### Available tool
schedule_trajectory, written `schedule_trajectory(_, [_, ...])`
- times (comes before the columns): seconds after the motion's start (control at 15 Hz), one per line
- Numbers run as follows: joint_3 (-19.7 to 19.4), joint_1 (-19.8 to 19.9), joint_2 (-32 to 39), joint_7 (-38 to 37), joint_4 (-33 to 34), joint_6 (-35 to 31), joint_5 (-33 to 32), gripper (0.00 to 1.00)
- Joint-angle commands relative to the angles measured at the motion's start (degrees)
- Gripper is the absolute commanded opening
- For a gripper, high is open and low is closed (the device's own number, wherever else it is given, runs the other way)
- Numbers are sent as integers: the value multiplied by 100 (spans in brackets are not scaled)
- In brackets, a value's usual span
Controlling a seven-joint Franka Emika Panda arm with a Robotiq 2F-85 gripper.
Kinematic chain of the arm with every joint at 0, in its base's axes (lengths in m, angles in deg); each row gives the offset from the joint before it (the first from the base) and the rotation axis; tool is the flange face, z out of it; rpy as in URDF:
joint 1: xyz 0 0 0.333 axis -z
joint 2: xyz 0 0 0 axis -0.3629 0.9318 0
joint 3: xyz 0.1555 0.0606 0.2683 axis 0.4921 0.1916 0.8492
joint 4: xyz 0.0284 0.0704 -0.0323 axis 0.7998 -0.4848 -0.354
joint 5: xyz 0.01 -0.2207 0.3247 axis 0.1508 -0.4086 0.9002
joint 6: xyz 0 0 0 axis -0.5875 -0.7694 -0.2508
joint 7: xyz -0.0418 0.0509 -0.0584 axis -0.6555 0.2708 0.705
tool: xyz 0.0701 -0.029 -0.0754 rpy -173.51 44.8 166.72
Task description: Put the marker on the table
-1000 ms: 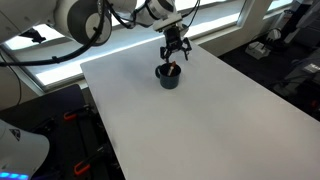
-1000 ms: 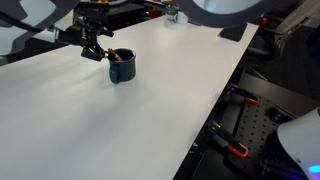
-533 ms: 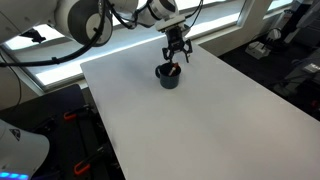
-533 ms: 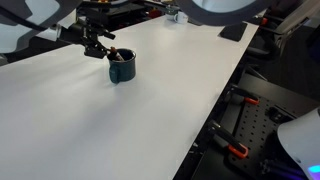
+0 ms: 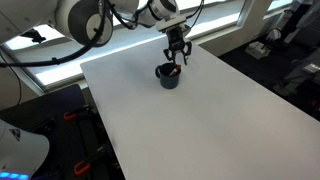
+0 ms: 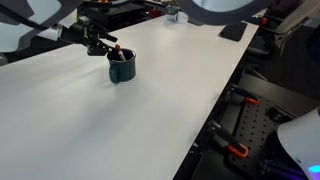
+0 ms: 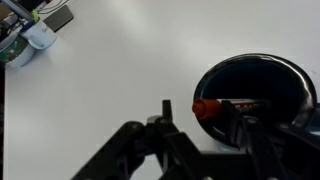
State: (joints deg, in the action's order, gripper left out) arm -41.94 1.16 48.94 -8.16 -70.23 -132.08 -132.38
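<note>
A dark round mug (image 5: 169,77) (image 6: 121,69) stands near the far end of the white table (image 5: 200,120) (image 6: 100,120). The marker (image 7: 205,107) leans inside the mug (image 7: 250,62), its reddish-orange end poking up past the rim, and it shows as a small reddish speck in an exterior view (image 6: 117,50). My gripper (image 5: 176,52) (image 6: 110,46) (image 7: 200,115) hangs right over the mug, with its fingers on either side of the marker's top end. The jaws are partly closed in, and a gap still shows between the left finger and the marker.
In the wrist view a small white cup-like object (image 7: 40,36) and a dark flat item (image 7: 60,18) sit at the table's far corner. A small object (image 6: 175,14) lies at the far edge. Dark equipment and cables surround the table below its edges.
The jaws have narrowed around the marker's top end over the last second. The arm has stayed over the mug, and the mug has not moved.
</note>
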Motion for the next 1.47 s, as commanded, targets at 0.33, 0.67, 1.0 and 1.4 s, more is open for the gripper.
schedule_trajectory(0.33, [104,148,65,16,70,249,255,100])
schedule_trajectory(0.67, [150,204,80,31,73,279,353,68])
schedule_trajectory(1.0, [146,196,85,32,75,297,400,67])
schedule_trajectory(1.4, [143,192,85,28,72,317,421,33])
